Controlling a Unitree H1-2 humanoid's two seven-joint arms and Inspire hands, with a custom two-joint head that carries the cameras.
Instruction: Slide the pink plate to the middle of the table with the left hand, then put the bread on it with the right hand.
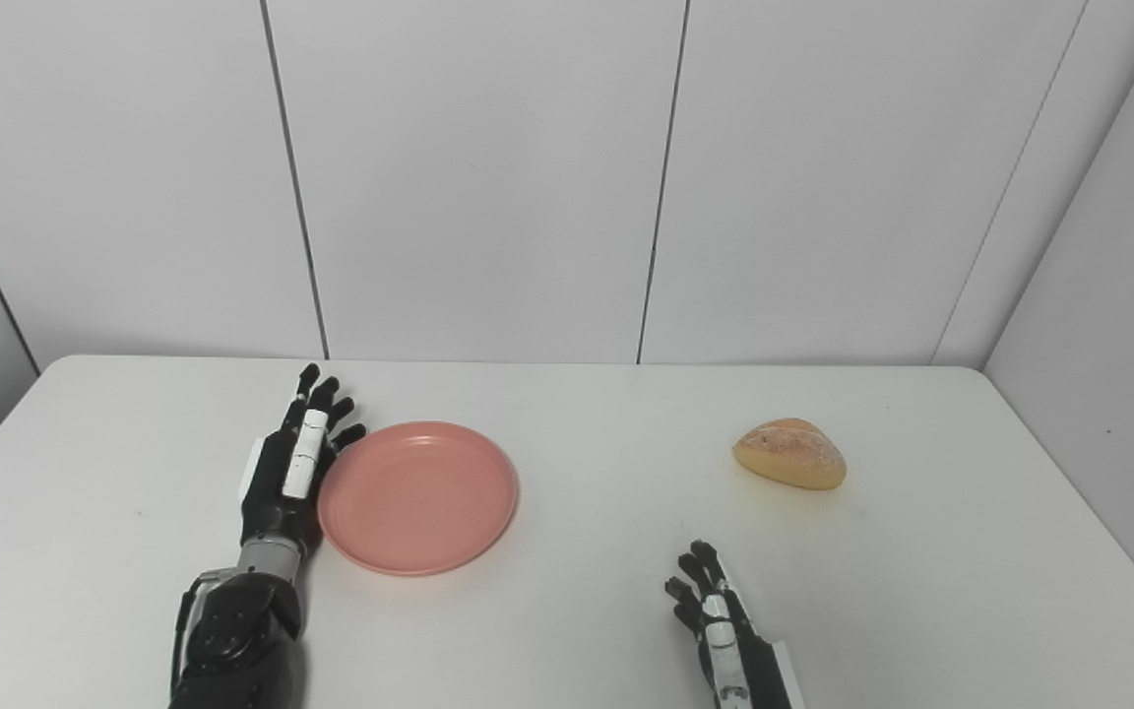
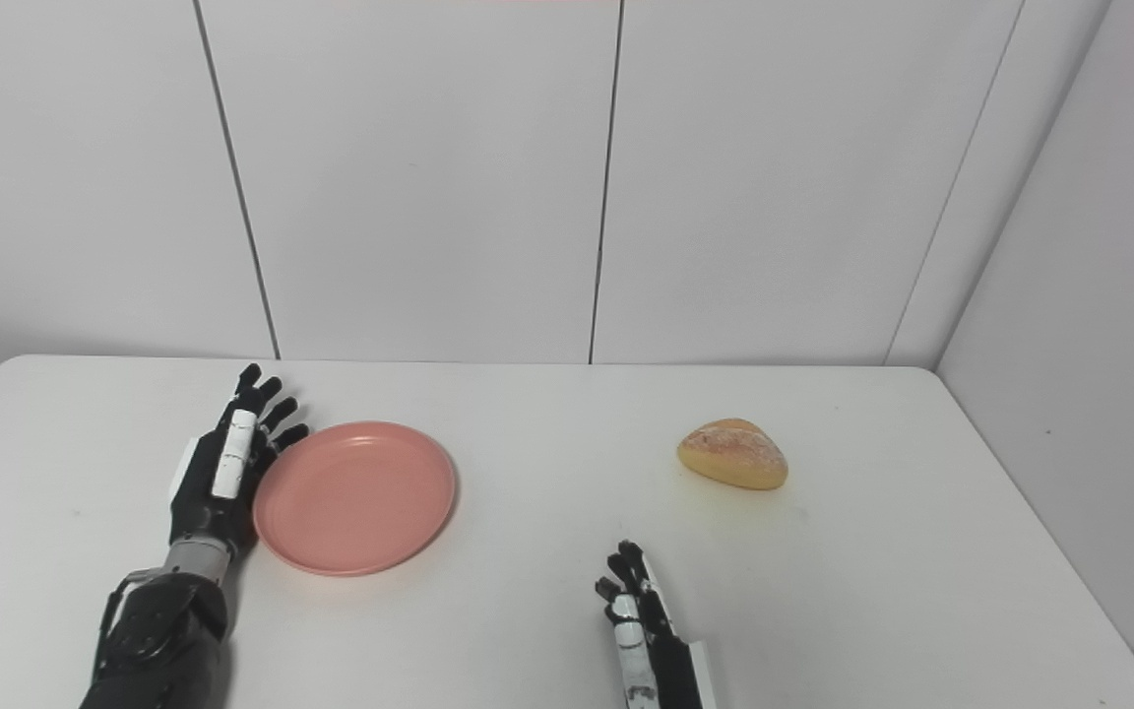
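Observation:
A round pink plate [image 1: 417, 496] lies flat on the white table [image 1: 587, 611], left of its middle, with nothing on it. My left hand [image 1: 293, 463] stands on edge against the plate's left rim, fingers straight and apart, holding nothing. A golden bread roll [image 1: 789, 453] rests on the table to the right, well apart from the plate. My right hand [image 1: 717, 618] hovers low near the front edge, below and left of the bread, fingers extended and holding nothing.
White wall panels [image 1: 567, 177] rise right behind the table's far edge, and a side wall [image 1: 1108, 295] closes in on the right. Bare tabletop lies between the plate and the bread.

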